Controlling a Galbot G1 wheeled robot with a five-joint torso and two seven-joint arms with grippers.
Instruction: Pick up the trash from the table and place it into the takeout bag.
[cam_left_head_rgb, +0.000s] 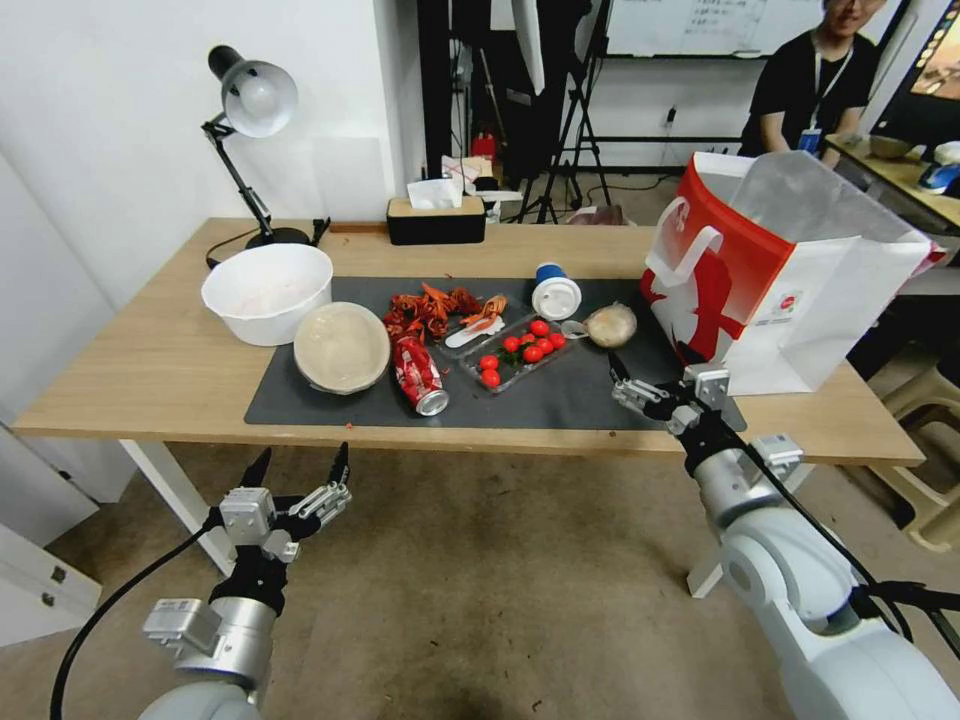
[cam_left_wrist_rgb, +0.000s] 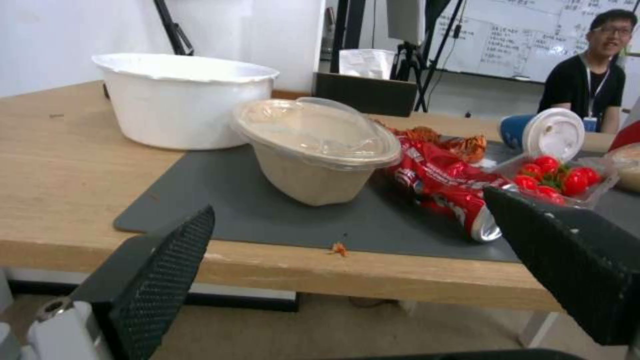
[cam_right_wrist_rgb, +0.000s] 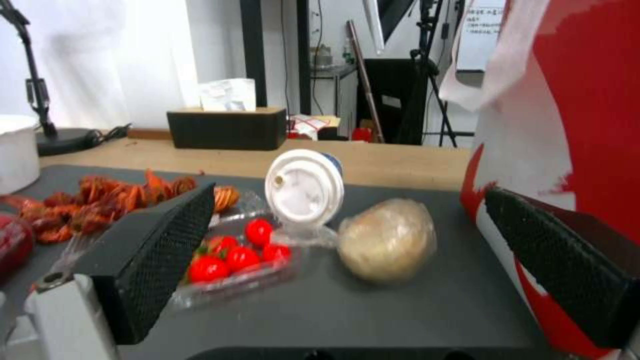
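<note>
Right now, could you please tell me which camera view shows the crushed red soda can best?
The left wrist view: the crushed red soda can lies close and large on the grey mat, open end facing the camera. The head view shows it smaller, from above. The right wrist view catches only a red sliver at its edge.

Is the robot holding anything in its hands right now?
No, nothing is held. The left gripper hangs open in front of the light-wood table; the right gripper is open above the dark grey mat.
</note>
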